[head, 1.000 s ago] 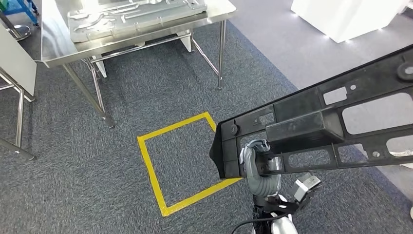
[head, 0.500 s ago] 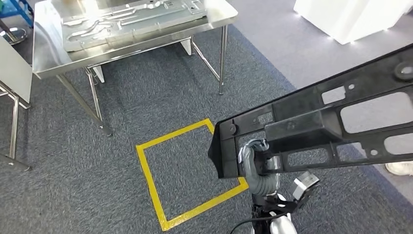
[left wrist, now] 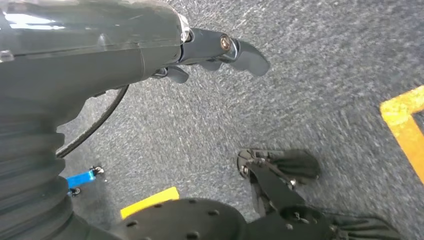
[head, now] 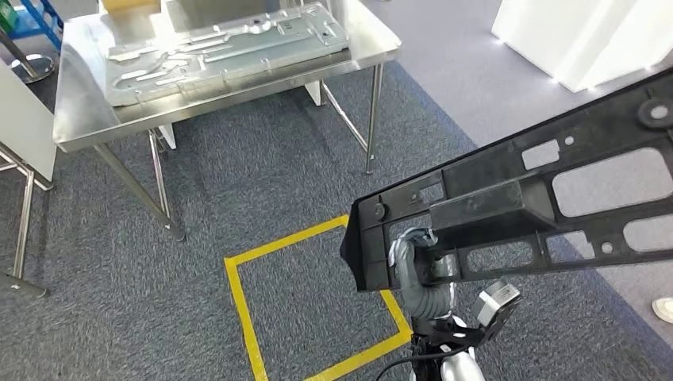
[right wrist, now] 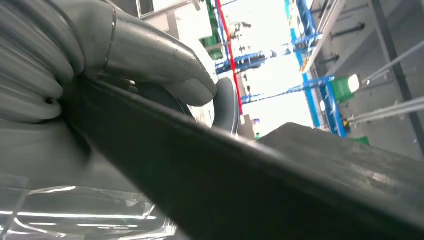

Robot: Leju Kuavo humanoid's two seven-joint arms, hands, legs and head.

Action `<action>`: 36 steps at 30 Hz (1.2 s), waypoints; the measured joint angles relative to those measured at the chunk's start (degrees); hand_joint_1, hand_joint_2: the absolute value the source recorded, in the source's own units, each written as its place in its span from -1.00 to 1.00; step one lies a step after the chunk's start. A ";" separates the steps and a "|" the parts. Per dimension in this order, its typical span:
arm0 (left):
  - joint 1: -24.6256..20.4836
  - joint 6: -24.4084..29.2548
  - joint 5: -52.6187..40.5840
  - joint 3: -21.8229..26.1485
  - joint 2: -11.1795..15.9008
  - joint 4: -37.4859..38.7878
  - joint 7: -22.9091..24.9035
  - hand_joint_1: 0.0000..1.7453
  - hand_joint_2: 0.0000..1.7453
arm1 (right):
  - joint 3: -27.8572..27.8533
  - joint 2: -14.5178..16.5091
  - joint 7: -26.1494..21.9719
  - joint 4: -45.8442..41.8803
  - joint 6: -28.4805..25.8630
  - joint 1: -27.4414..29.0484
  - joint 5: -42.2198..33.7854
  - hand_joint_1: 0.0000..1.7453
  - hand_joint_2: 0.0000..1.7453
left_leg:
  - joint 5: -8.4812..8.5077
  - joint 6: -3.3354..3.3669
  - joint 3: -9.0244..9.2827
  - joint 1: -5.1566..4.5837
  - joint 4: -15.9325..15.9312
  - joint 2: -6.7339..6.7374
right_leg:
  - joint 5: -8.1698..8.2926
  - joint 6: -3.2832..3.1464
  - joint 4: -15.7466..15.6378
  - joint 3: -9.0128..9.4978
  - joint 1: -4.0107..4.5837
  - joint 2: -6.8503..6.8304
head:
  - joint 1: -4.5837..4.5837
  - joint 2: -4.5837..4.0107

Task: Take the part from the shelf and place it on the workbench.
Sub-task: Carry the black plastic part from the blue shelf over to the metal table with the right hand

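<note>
Right robot hand (head: 421,270) grips the black part (head: 524,198); fingers apparently wrapped.

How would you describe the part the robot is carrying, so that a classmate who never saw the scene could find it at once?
Start at the steel workbench at the far end of the grey carpet, then come back past the yellow floor square. Nearest the camera, the right hand holds the black part, a long flat frame with cut-out windows, unlike the silvery panel on the bench.

Right hand (head: 419,266): raised in front of body, fingers wrapped around black part (head: 516,198).
Left hand (left wrist: 150,50): hanging low, fingers loosely curled, holding nothing.
</note>
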 joint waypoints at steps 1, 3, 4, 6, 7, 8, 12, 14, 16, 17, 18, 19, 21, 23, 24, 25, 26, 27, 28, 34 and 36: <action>-0.09 -0.01 -0.06 -0.02 0.02 0.00 0.03 -1.00 1.00 | -0.03 0.01 -0.01 -0.04 0.00 0.00 0.01 1.00 1.00 | 0.49 -0.31 -0.19 0.03 0.99 0.11 | -0.30 -0.45 -0.19 0.52 0.02 0.17 | 0.00 0.00; -0.22 -0.01 -0.10 -0.02 0.04 0.00 0.04 -1.00 1.00 | -0.11 0.02 -0.05 -0.08 0.01 -0.03 0.02 1.00 1.00 | 1.99 -0.79 -2.59 0.16 5.98 0.36 | -1.19 -1.20 -0.59 1.85 -0.07 0.20 | -0.03 0.00; -0.30 -0.02 -0.10 -0.03 0.04 0.00 0.05 -1.00 1.00 | -0.15 0.03 -0.05 -0.08 0.01 -0.02 0.03 1.00 1.00 | 1.75 -1.08 -4.76 0.24 9.41 0.54 | -1.71 -1.49 -0.72 2.56 -0.08 0.18 | -0.04 0.00; -0.38 -0.04 -0.09 -0.03 0.01 0.00 0.05 -1.00 1.00 | -0.21 0.03 -0.04 -0.08 0.01 -0.01 0.03 1.00 1.00 | -1.63 -1.56 -9.46 0.35 14.96 0.82 | -2.82 -1.86 -0.83 3.84 0.04 0.18 | -0.06 0.00; -0.39 -0.05 -0.09 -0.04 -0.01 0.00 0.07 -1.00 1.00 | -0.22 0.03 -0.03 -0.08 0.01 0.00 0.04 1.00 1.00 | -3.87 -1.67 -11.32 0.39 16.19 0.88 | -3.42 -1.94 -0.84 4.51 0.14 0.23 | -0.07 0.00; -0.39 -0.06 -0.09 -0.03 -0.02 0.00 0.10 -1.00 1.00 | -0.23 0.03 -0.02 -0.08 0.01 0.01 0.06 1.00 1.00 | -5.27 -1.61 -12.50 0.41 16.10 0.91 | -4.01 -2.00 -0.84 5.24 0.25 0.29 | -0.07 0.00; -0.26 -0.09 -0.15 -0.04 0.07 0.00 0.38 -1.00 1.00 | -0.23 0.03 0.12 -0.22 0.01 0.02 0.33 1.00 1.00 | 3.47 0.76 -12.39 -0.29 6.19 0.90 | -6.14 -2.08 -1.00 8.29 0.84 0.32 | 0.07 0.00; -0.09 -0.10 -0.15 -0.05 0.23 0.00 0.41 -1.00 1.00 | -0.25 0.05 0.21 -0.34 0.00 0.03 0.53 1.00 1.00 | 7.43 2.58 -12.15 -0.94 3.19 0.80 | -6.75 -1.75 -1.09 8.81 0.68 0.47 | 0.27 0.00; -0.07 -0.11 -0.16 -0.08 0.30 -0.01 0.39 -1.00 1.00 | -0.26 0.13 0.28 -0.56 -0.01 -0.01 0.68 1.00 1.00 | 7.86 3.67 -11.83 -1.35 2.36 0.77 | -7.12 -1.19 -1.33 9.11 0.46 0.64 | 0.33 0.00; -0.10 -0.12 -0.17 -0.12 0.23 -0.02 0.38 -1.00 1.00 | -0.26 0.18 0.30 -0.73 -0.01 -0.03 0.71 1.00 1.00 | 8.33 3.63 -11.20 -1.18 1.62 0.86 | -7.31 -0.96 -1.26 9.33 0.45 0.63 | 0.31 0.00; -0.17 -0.13 -0.17 -0.17 0.16 -0.02 0.33 -1.00 1.00 | -0.27 0.22 0.29 -0.90 -0.01 -0.10 0.74 1.00 1.00 | 8.65 3.49 -10.46 -0.98 0.73 0.88 | -7.67 -0.72 -0.75 9.33 0.51 0.59 | 0.33 0.00; -0.26 -0.14 -0.17 -0.22 0.08 -0.02 0.29 -1.00 1.00 | -0.27 0.25 0.27 -1.02 -0.01 -0.20 0.77 1.00 1.00 | 8.88 3.28 -9.70 -0.69 -0.11 0.92 | -8.50 -0.46 0.94 8.60 0.58 0.53 | 0.36 0.00; -0.38 -0.16 -0.17 -0.28 -0.02 -0.02 0.24 -1.00 1.00 | -0.28 0.26 0.28 -1.10 -0.02 -0.29 0.81 1.00 1.00 | 8.70 2.87 -8.85 -0.33 -0.75 0.97 | -10.98 0.03 7.12 4.98 0.44 0.43 | 0.47 0.00; -0.38 -0.25 -0.17 -0.28 -0.04 -0.02 0.25 -1.00 1.00 | -0.28 0.23 0.34 -1.08 -0.04 -0.14 0.82 1.00 1.00 | 8.00 2.51 -8.29 -0.17 -0.63 0.97 | -12.21 0.57 12.71 0.91 -0.04 0.35 | 0.50 0.00; -0.33 -0.33 -0.17 -0.28 -0.05 -0.02 0.25 -1.00 1.00 | -0.28 0.22 0.36 -1.06 -0.05 -0.06 0.82 1.00 1.00 | 7.50 2.26 -7.88 -0.01 -0.48 0.93 | -11.31 0.89 13.16 -0.02 -0.33 0.29 | 0.50 0.00; -0.29 -0.43 -0.17 -0.29 -0.08 -0.02 0.25 -1.00 1.00 | -0.28 0.22 0.35 -1.05 -0.07 -0.04 0.83 1.00 1.00 | 6.89 1.92 -7.39 0.27 -0.20 0.87 | -9.30 1.27 11.39 0.23 -0.61 0.22 | 0.50 0.00; -0.27 -0.52 -0.17 -0.30 -0.11 -0.02 0.25 -1.00 1.00 | -0.28 0.22 0.35 -1.04 -0.10 -0.05 0.83 1.00 1.00 | 6.13 1.43 -6.90 0.62 0.27 0.80 | -6.72 1.73 8.02 1.33 -0.95 0.13 | 0.51 0.00; -0.27 -0.60 -0.17 -0.30 -0.05 -0.04 0.26 -1.00 1.00 | -0.28 0.22 0.36 -0.99 -0.14 -0.07 0.83 1.00 1.00 | 5.30 0.84 -6.65 0.82 0.81 0.73 | -5.02 2.16 4.92 2.61 -1.12 0.17 | 0.55 0.00; -0.34 -0.66 -0.17 -0.30 0.02 -0.07 0.28 -1.00 1.00 | -0.28 0.23 0.34 -0.97 -0.19 -0.10 0.84 1.00 1.00 | 4.40 0.32 -6.54 0.93 1.51 0.64 | -4.03 2.11 2.41 3.68 -1.23 0.31 | 0.66 0.00; -0.57 -0.73 -0.17 -0.32 0.11 -0.17 0.37 -1.00 1.00 | -0.32 0.31 0.35 -1.00 -0.32 -0.18 0.86 1.00 1.00 | 1.69 -0.56 -7.07 1.17 4.31 0.73 | -5.66 -0.74 0.94 4.89 -0.95 0.68 | 0.64 0.00; -0.67 -0.74 -0.11 -0.31 0.09 -0.17 0.38 -1.00 1.00 | -0.32 0.31 0.33 -1.01 -0.32 -0.20 0.86 1.00 1.00 | -0.55 -0.76 -10.84 1.24 11.06 1.03 | -6.39 -1.22 0.75 5.66 -0.71 0.52 | 0.62 0.00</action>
